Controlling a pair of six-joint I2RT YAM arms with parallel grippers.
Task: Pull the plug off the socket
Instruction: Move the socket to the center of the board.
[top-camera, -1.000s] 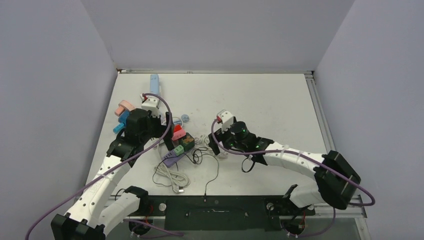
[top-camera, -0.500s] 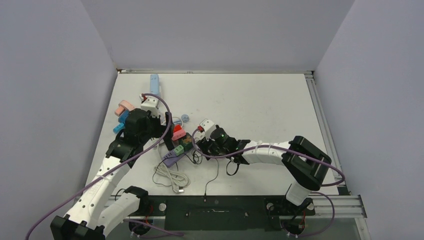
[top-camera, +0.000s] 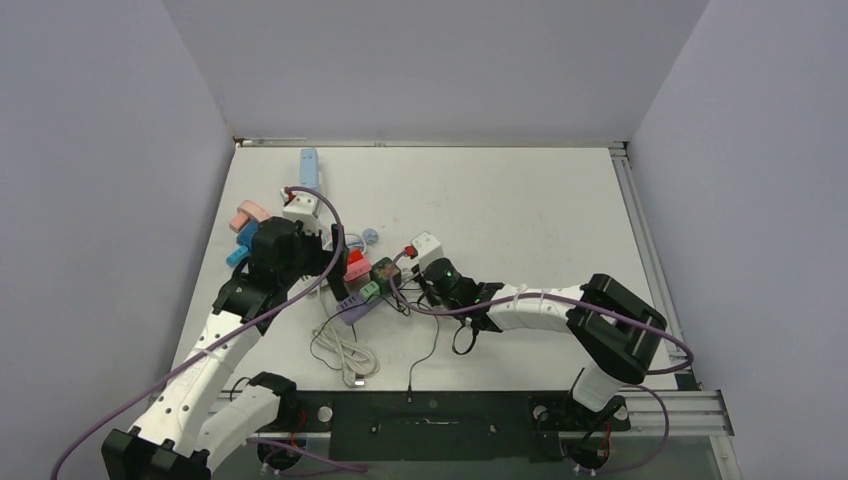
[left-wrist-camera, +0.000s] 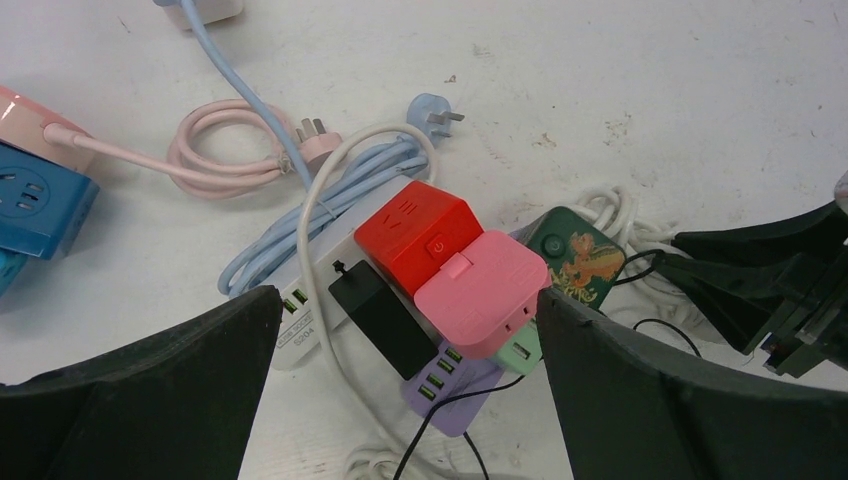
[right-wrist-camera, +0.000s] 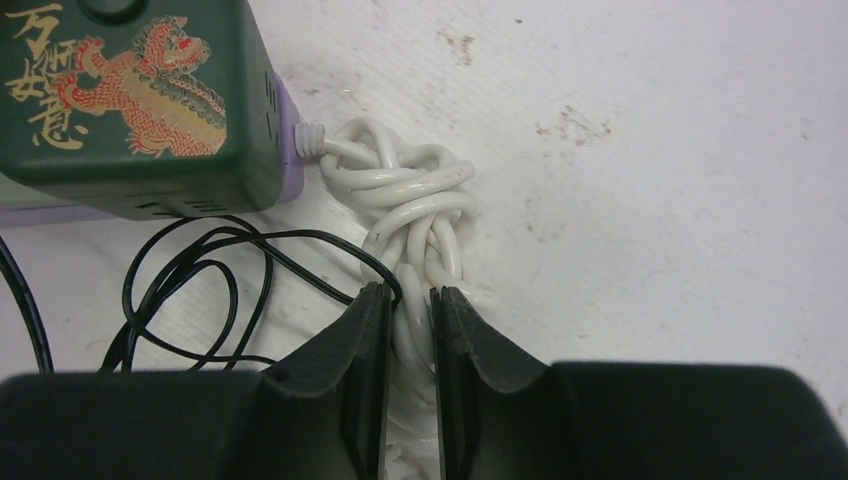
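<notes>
Scene from the arm bases toward the back wall. Nearest the bases, a loose white cable coil and a thin black wire lie on the bench. Just behind them, the right gripper is clamped on a twisted white cord, with both fingers pressed against it low over the bench. The cord runs to the end of the purple socket strip, under the green plug block, which is printed with a red dragon. This block sits on the purple socket strip; how deeply it is seated cannot be told. Against the block lie a pink adapter and a red adapter. A black plug on a white strip lies just beside them. The left gripper hangs above this cluster, jaws spread wide and holding nothing. Farther back are a light-blue cable, a pink cord loop and a blue socket. A pale-blue strip lies farthest back.
</notes>
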